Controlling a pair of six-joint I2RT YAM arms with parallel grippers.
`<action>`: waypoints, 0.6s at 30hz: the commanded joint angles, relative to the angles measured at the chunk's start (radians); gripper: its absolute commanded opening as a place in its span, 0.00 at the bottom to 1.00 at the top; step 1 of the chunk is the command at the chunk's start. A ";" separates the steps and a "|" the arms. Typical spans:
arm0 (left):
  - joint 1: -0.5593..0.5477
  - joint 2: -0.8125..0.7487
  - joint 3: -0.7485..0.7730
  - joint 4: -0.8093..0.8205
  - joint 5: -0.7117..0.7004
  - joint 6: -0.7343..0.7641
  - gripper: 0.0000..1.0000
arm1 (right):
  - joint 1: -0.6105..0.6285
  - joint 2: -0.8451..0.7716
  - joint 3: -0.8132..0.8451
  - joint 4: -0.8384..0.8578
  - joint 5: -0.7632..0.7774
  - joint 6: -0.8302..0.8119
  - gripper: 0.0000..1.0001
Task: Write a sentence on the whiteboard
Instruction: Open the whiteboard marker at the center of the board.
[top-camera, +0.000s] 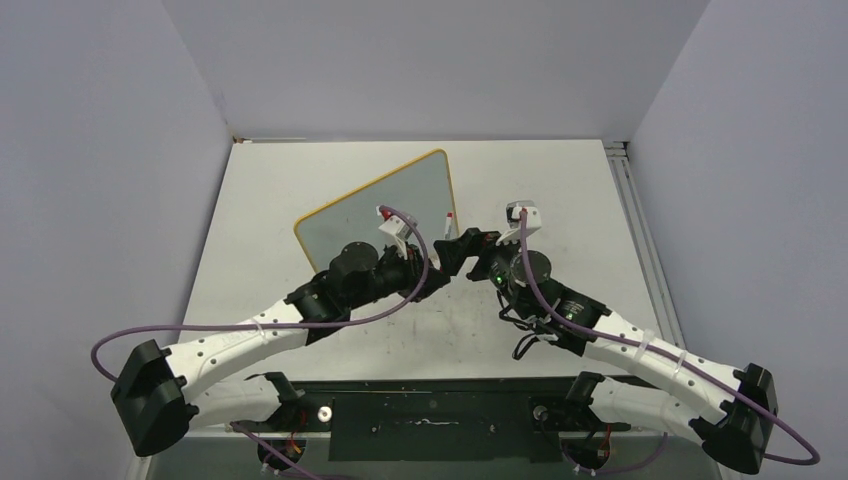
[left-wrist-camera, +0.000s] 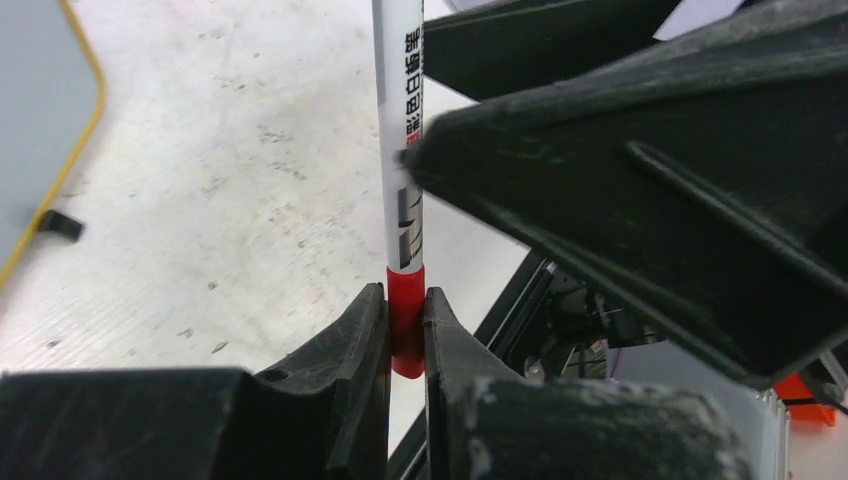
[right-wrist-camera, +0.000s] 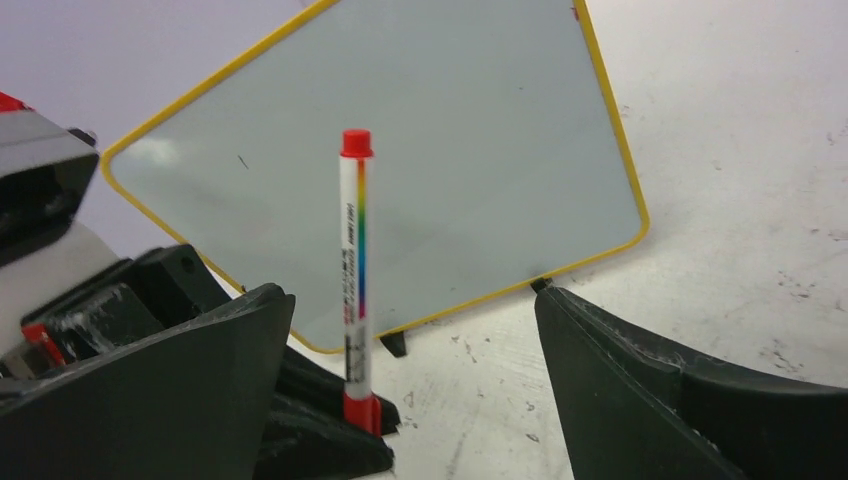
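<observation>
The whiteboard (top-camera: 372, 207) with its yellow frame lies tilted on the table, and its pale face (right-wrist-camera: 420, 150) is blank; no sentence shows on it. A white marker (right-wrist-camera: 355, 270) with a red cap on top stands upright in front of the board. My left gripper (left-wrist-camera: 405, 297) is shut on the marker's red lower end (left-wrist-camera: 405, 330). My right gripper (right-wrist-camera: 415, 385) is open, one black finger on each side of the marker and neither touching it. From above, both grippers meet at the marker (top-camera: 449, 225), the left gripper (top-camera: 440, 258) just left of the right gripper (top-camera: 474, 243).
A small black foot (right-wrist-camera: 393, 343) sticks out under the board's near edge. The white table (top-camera: 560, 190) is scuffed and walled in on three sides. A rail (top-camera: 640, 230) runs along the table's right edge. Purple cables loop from both arms.
</observation>
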 joint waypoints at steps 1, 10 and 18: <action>0.096 -0.078 0.075 -0.176 0.099 0.129 0.00 | -0.009 -0.046 0.101 -0.163 0.033 -0.037 0.93; 0.228 -0.117 0.220 -0.707 0.307 0.576 0.00 | -0.257 0.021 0.346 -0.494 -0.437 -0.169 0.90; 0.057 -0.147 0.190 -0.782 0.240 0.764 0.00 | -0.342 0.145 0.471 -0.671 -0.972 -0.220 0.92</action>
